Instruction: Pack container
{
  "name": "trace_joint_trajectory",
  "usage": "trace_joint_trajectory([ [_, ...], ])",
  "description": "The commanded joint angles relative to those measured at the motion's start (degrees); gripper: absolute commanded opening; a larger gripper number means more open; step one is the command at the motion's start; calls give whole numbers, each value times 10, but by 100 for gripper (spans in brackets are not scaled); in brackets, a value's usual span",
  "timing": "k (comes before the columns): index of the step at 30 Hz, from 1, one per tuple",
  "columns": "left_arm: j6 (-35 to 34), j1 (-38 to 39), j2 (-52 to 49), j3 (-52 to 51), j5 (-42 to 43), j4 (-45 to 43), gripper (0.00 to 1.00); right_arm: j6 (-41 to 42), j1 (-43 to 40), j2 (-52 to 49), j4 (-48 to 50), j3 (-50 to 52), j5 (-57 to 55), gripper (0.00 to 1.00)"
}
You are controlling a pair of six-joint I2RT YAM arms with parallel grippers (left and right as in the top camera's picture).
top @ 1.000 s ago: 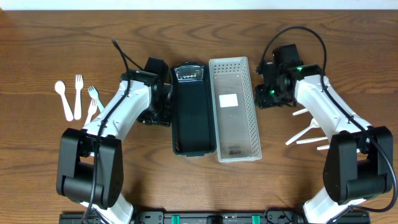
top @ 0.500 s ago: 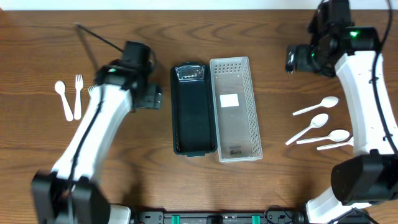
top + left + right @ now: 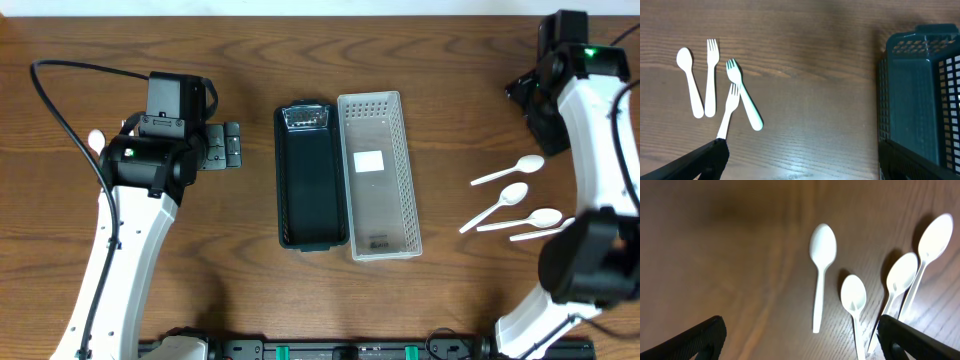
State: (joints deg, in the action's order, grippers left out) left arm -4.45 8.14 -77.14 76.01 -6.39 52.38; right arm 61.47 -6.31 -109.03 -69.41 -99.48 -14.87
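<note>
The wooden table carries all items. The left arm stands at 9 o'clock from the table centre. The right arm stands at 3 o'clock. The white slotted basket lies lengthwise at the centre, and the dark container touches its long side at 9 o'clock. The left gripper hangs above bare wood at 9 o'clock from the dark container, clear of it, with its fingers spread wide and holding nothing. The right gripper hangs at 2 o'clock from the basket, well apart from it, with its fingers also spread wide and holding nothing. Four white spoons lie on the table at 3 o'clock from the basket. Two white forks, one pale teal fork and a lone white spoon lie at 9 o'clock from the dark container, largely hidden under the left arm in the overhead view.
</note>
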Motion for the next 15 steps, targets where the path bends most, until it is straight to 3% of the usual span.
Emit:
trace_joint_trajectory([
  [1,-8,-2,0,10,-1,3,98,45,-16,-57,-11,10,21,99],
  [15,-8,-2,0,10,-1,3,98,-59,-49,-185,25,10,91,99],
])
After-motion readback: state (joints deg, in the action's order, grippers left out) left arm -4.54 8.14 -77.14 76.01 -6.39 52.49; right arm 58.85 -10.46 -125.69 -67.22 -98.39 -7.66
